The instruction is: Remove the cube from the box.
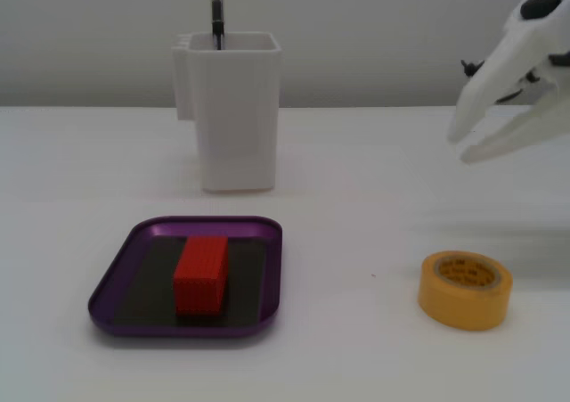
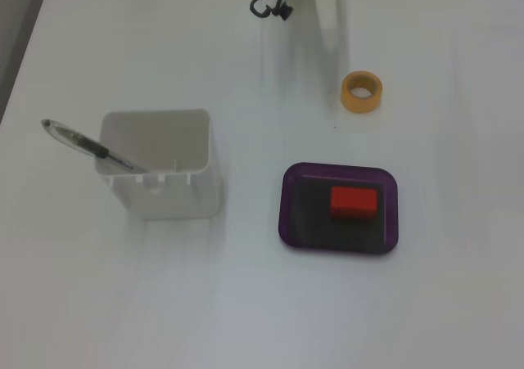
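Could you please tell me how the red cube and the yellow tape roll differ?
The cube is red and blocky with ridged sides; the tape is yellow, round and hollow. The cube sits inside the purple tray; the tape lies flat on the bare table. The tape looks larger. Neither is touched by the hand.

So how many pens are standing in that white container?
1. A single pen leans in the white container, its top poking above the rim. The inside is partly hidden, so a shorter one could be out of sight.

white hand [image 1: 463, 148] raised, fingers parted, empty
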`<act>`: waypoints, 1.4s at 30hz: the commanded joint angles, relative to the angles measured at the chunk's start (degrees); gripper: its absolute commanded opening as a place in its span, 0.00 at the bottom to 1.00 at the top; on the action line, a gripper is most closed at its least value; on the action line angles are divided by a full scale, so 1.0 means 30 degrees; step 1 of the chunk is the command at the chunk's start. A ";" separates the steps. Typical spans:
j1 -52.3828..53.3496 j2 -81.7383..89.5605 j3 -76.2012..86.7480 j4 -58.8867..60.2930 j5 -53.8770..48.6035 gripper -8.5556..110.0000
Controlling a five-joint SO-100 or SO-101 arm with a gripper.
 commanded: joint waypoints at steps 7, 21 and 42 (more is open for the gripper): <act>-0.0117 -1.4561 -0.9756 -0.0762 0.0088 0.09; -0.1494 -3.3076 -2.5342 -0.0527 0.0088 0.24; 0.0908 -4.2012 -3.1963 -0.0234 -0.0146 0.24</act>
